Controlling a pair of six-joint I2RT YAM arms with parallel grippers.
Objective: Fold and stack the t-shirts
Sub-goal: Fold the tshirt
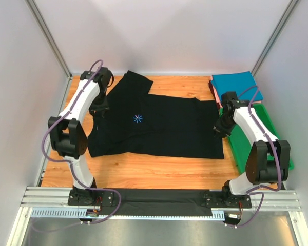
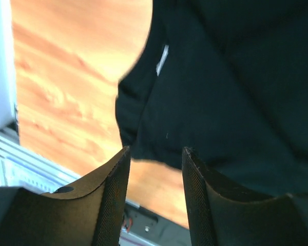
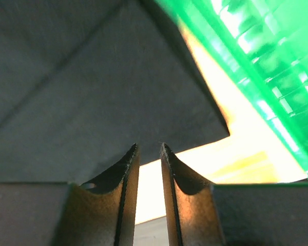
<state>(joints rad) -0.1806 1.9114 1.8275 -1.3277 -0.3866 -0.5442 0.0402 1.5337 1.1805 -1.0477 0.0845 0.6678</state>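
Note:
A large black t-shirt point(image 1: 164, 128) lies spread across the wooden table, its blue-white starburst mark point(image 1: 138, 119) facing up and one sleeve reaching toward the back. My left gripper point(image 1: 99, 108) hovers at the shirt's left edge. In the left wrist view it point(image 2: 155, 149) is open, with nothing between the fingers and the black cloth point(image 2: 226, 92) just past the tips. My right gripper point(image 1: 219, 131) is at the shirt's right edge. Its jaws point(image 3: 149, 145) stand slightly apart and empty, just off the shirt's corner point(image 3: 92, 92). A folded teal-blue t-shirt point(image 1: 236, 82) lies on a reddish one point(image 1: 212, 92) at the back right.
A green plastic tray point(image 1: 256, 138) stands along the right side, close beside my right gripper and also seen in the right wrist view point(image 3: 256, 61). White walls enclose the table on three sides. A black strip of cloth point(image 1: 159, 197) covers the near rail between the arm bases.

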